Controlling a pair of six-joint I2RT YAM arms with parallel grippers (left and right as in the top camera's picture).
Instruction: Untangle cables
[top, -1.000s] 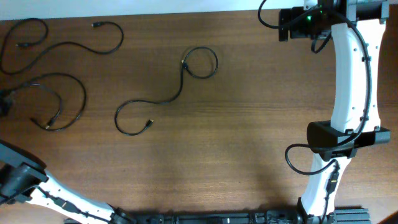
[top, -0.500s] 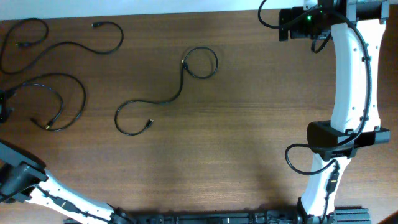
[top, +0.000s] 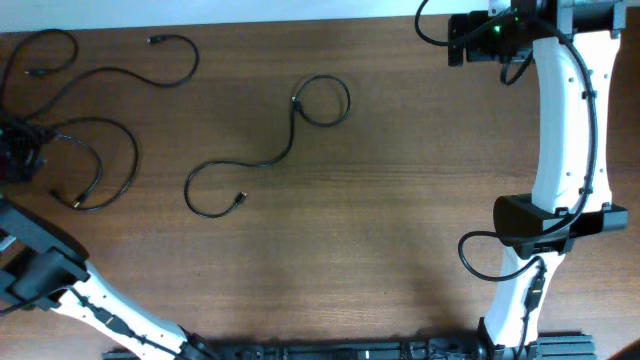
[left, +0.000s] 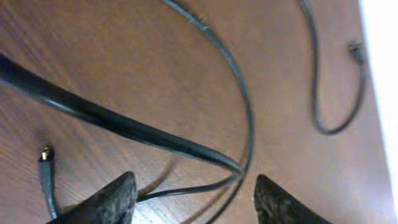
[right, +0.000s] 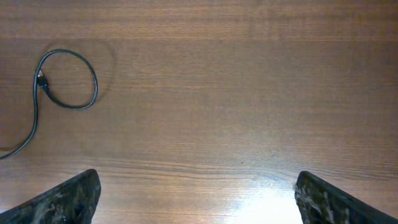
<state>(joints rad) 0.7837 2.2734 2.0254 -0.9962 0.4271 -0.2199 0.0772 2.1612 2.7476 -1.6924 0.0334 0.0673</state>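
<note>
Wood surface: brown grained table (top: 400, 200), matte, with a bright glare patch directly under the right gripper (right: 196, 182) in its wrist view.
Room: only a pale strip (top: 250, 10) past the table's far edge shows; nothing more can be told.
Left gripper (left: 194, 184): fingers parted and low over the wood, clamping nothing; thin strands run through the gap between them.
Right gripper: jaws spread wide, empty, over plain wood.
Cables (left: 248, 112): 3 groups of thin black cord, all well apart from the right gripper.
Looped cable (top: 135, 165): starts right at the left gripper and swings out in a wide loop; a gold-tipped plug (left: 45, 154) lies just beside 1 finger.
Corner cable (top: 110, 70): near the left gripper, beyond the loop.
Middle cable (top: 270, 162): between the 2 grippers, alone; its ring end (right: 95, 81) sits ahead of the right gripper, off to 1 side.
Done, by my reading: the middle cable looks freed, and the corner one seems to be too.
Left to do: strands cross beneath the left gripper, so that loop likely needs parting.
</note>
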